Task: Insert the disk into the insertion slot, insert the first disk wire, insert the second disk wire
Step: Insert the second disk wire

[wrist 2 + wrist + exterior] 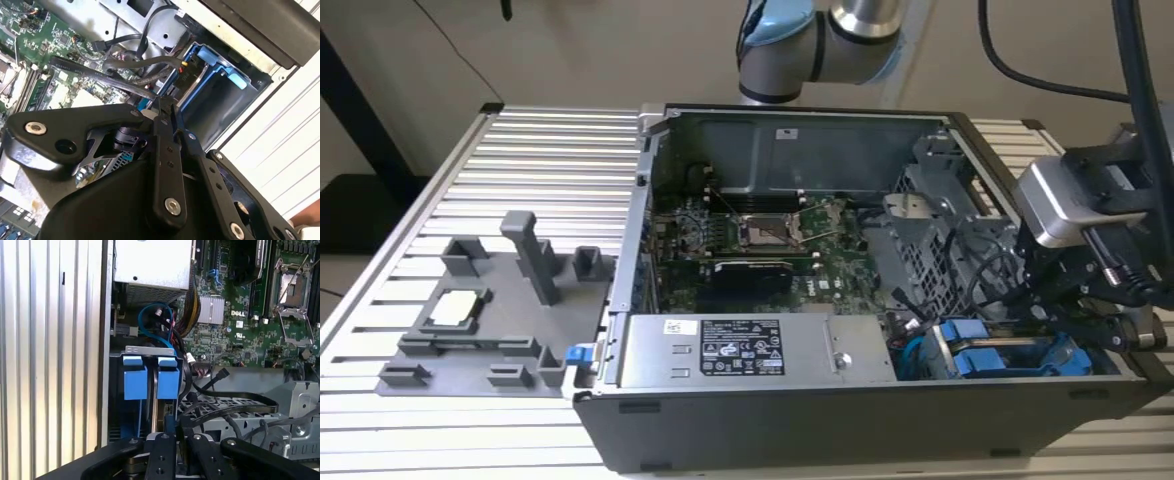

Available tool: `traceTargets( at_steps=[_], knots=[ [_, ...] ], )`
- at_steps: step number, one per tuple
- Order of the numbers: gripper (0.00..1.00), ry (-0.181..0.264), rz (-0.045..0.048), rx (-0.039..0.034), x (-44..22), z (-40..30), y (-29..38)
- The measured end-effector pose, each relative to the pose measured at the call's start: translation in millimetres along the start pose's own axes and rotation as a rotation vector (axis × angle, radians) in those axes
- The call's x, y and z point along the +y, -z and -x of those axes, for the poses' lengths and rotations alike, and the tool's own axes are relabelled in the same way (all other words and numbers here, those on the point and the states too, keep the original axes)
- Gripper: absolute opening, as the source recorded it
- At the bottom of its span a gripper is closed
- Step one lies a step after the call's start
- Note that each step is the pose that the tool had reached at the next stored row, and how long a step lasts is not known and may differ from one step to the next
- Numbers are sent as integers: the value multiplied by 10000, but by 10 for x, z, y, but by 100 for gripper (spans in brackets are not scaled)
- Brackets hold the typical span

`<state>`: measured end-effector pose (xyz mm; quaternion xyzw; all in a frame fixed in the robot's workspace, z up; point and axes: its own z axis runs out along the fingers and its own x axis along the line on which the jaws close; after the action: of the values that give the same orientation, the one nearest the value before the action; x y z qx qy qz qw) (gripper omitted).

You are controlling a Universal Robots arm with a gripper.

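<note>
Now the black metal gripper (162,107) looks pinched shut on a thin black wire plug (184,75) beside the bright blue, silver-grey disk (161,382). The wire is probably bendy and light; hold its hard plug.

Robotics lab: opened computer case (854,300) on slatted aluminium table (534,180).

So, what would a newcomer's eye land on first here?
Probably the bright blue carrier fronts, side by side in the drive bay at the open computer case's corner on the exterior view's right. Next, the green motherboard mid-case, and the gripper just above the bay's black cables.
</note>
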<state>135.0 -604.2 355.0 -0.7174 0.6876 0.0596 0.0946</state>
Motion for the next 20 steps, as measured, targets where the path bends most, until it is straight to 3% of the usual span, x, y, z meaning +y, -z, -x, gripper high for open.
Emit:
traceTargets(
  at_steps=[7,14,20],
  knots=[
    [16,-371,-82,20,-3,-13,-51],
    [16,-385,-86,52,-3,-16,-65],
    [16,-444,-108,-4,-1,-24,-101]
  ],
)
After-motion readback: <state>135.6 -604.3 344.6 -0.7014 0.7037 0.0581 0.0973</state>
